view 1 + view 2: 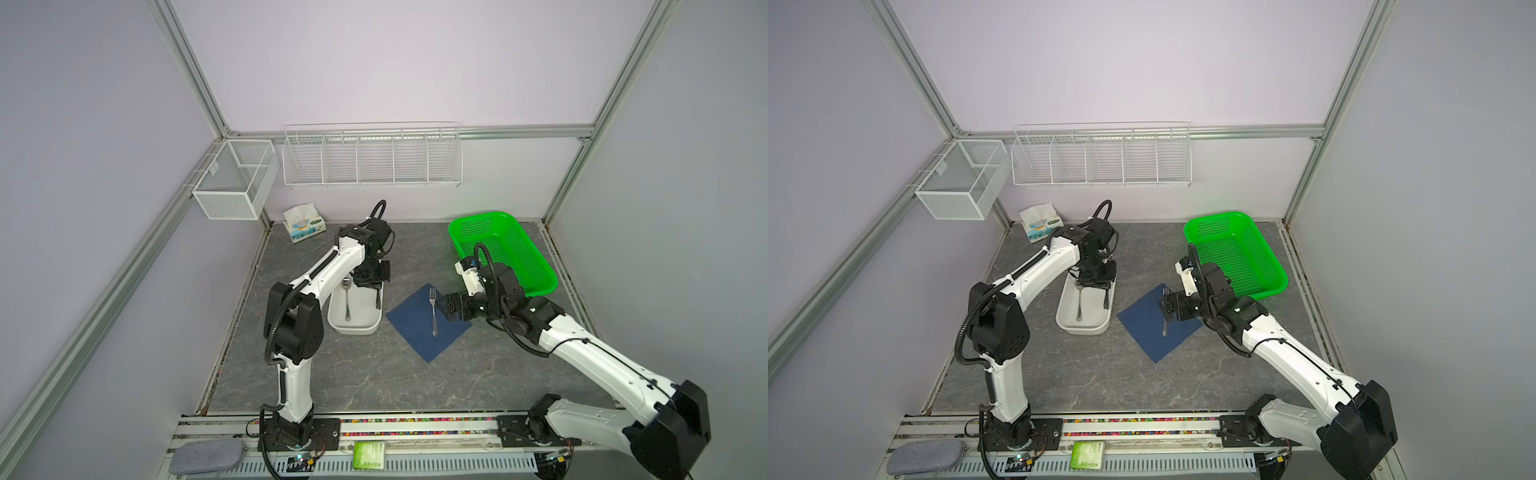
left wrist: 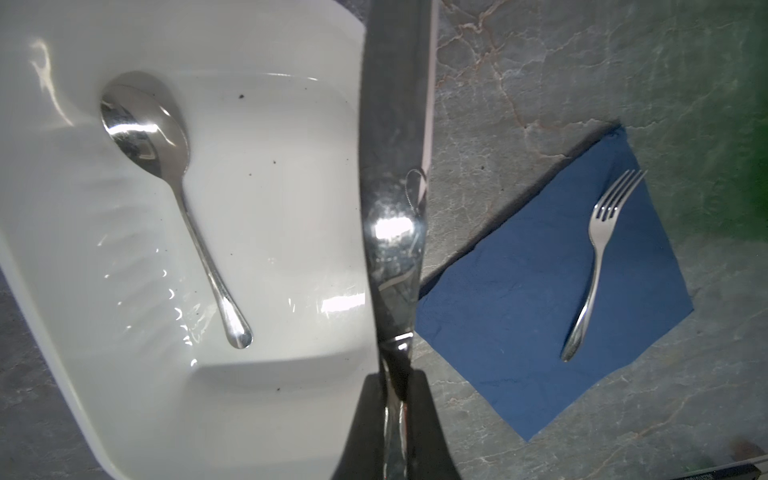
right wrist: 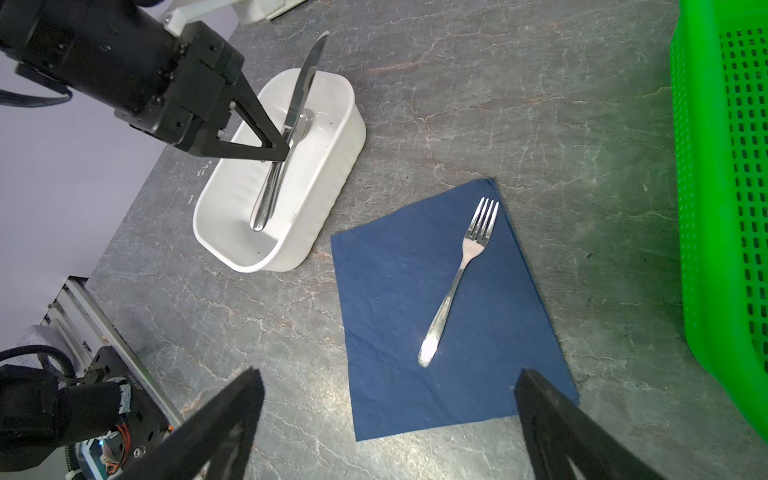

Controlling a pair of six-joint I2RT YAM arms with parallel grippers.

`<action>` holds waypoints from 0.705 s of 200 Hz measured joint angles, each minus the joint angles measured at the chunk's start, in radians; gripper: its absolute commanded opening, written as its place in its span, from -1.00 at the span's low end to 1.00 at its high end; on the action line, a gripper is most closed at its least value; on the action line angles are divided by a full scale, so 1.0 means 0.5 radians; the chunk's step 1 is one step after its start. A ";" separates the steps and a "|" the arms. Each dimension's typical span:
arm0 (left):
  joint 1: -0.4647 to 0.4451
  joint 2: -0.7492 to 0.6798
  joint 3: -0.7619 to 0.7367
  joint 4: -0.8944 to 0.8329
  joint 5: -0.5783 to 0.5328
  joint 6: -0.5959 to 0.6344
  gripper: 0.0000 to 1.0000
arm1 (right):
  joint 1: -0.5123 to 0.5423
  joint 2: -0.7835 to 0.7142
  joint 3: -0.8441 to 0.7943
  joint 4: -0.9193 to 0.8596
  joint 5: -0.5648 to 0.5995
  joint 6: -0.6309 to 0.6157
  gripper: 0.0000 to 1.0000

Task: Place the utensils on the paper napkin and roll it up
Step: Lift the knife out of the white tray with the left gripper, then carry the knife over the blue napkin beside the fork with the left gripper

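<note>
Three utensils, three places. Knife (image 3: pixel 308 68): clamped in left gripper (image 3: pixel 280 150) over white tub (image 3: pixel 332 178), blade tilted up. Spoon (image 2: pixel 141 124): flat in tub. Fork (image 3: pixel 459 282): on navy napkin (image 3: pixel 386 316), handle end near right gripper (image 3: pixel 388 376), whose jaws stand wide apart, holding nothing.

Pale lilac walls (image 1: pixel 395 62) enclose a small booth, joined at the corners by silver metal posts (image 1: pixel 189 66). A long white wire rack (image 1: pixel 372 160) hangs on the back wall, and a white mesh box (image 1: pixel 232 183) hangs on the side wall. The floor (image 1: pixel 374 374) is grey marbled stone, evenly lit.
</note>
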 measured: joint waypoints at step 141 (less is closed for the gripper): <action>-0.296 0.346 0.230 0.061 0.153 -0.112 -0.91 | 0.000 -0.112 -0.066 -0.001 0.088 -0.001 0.94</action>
